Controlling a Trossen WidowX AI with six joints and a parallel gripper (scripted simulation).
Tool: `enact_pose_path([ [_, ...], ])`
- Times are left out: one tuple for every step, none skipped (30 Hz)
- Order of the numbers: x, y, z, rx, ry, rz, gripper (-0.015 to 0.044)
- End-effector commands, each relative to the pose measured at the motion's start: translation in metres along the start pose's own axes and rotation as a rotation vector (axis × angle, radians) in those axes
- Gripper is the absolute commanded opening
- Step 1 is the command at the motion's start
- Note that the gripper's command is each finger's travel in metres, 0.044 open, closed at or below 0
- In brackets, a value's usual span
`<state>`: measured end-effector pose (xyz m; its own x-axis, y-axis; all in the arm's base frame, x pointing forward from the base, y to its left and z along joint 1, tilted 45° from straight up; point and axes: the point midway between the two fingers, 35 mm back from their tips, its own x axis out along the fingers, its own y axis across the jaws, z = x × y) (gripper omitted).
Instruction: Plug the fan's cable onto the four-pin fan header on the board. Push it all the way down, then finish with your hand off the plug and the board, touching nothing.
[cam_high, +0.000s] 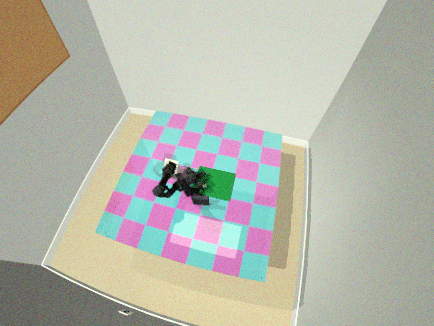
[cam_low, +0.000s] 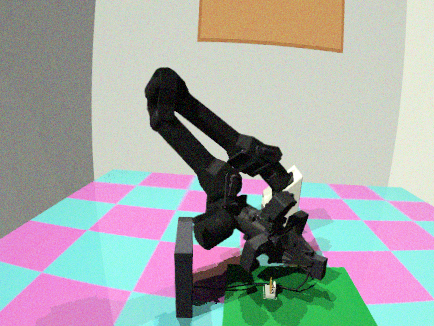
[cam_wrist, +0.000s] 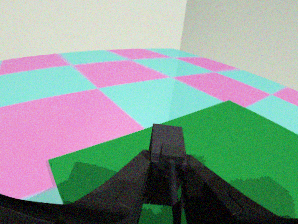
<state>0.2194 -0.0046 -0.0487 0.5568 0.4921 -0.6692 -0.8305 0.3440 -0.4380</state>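
My gripper (cam_low: 316, 270) (cam_wrist: 165, 159) (cam_high: 203, 185) is shut on the fan cable's small dark plug (cam_wrist: 166, 148). It holds the plug low over the green board (cam_low: 345, 300) (cam_wrist: 233, 136) (cam_high: 222, 181), and the arm leans steeply down. The white four-pin header (cam_low: 268, 292) stands upright on the board, with nothing on it. In the exterior view it is left of and nearer than my fingertips. The thin black cable (cam_low: 241, 287) runs across the board to the dark fan (cam_low: 184, 272), which stands on edge at the board's left side. The header is not in the wrist view.
The board lies on a pink and cyan checkered mat (cam_high: 150, 220) (cam_low: 100, 250) (cam_wrist: 67, 116). The mat sits on a tan floor (cam_high: 90, 250) with a white rim, and walls close around it. A white block (cam_low: 296, 184) sits behind the arm.
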Motion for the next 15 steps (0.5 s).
enact_pose_path([
  [0.0009, -0.0022, -0.0042, -0.006, -0.002, -0.005, 0.0000],
  [0.0010, -0.0020, -0.0049, -0.006, -0.002, -0.005, 0.0000],
  [0.0012, -0.0019, -0.0056, -0.006, -0.002, -0.005, 0.0000],
  [0.0013, -0.0018, -0.0063, -0.005, -0.002, -0.005, 0.0000],
  [0.0014, -0.0017, -0.0070, -0.005, -0.002, -0.005, 0.0000],
  [0.0015, -0.0016, -0.0078, -0.005, -0.002, -0.005, 0.0000],
  [0.0017, -0.0015, -0.0085, -0.005, -0.002, -0.005, 0.0000],
  [0.0018, -0.0013, -0.0092, -0.005, -0.002, -0.005, 0.0000],
  [0.0019, -0.0012, -0.0099, -0.005, -0.002, -0.005, 0.0000],
  [0.0021, -0.0011, -0.0106, -0.005, -0.002, -0.005, 0.0000],
  [0.0022, -0.0010, -0.0113, -0.005, -0.002, -0.005, 0.0000],
  [0.0023, -0.0009, -0.0120, -0.005, -0.002, -0.005, 0.0000],
  [0.0024, -0.0007, -0.0127, -0.005, -0.002, -0.005, 0.0000],
  [0.0026, -0.0006, -0.0134, -0.005, -0.002, -0.004, 0.0000],
  [0.0027, -0.0005, -0.0141, -0.005, -0.002, -0.004, 0.0000],
])
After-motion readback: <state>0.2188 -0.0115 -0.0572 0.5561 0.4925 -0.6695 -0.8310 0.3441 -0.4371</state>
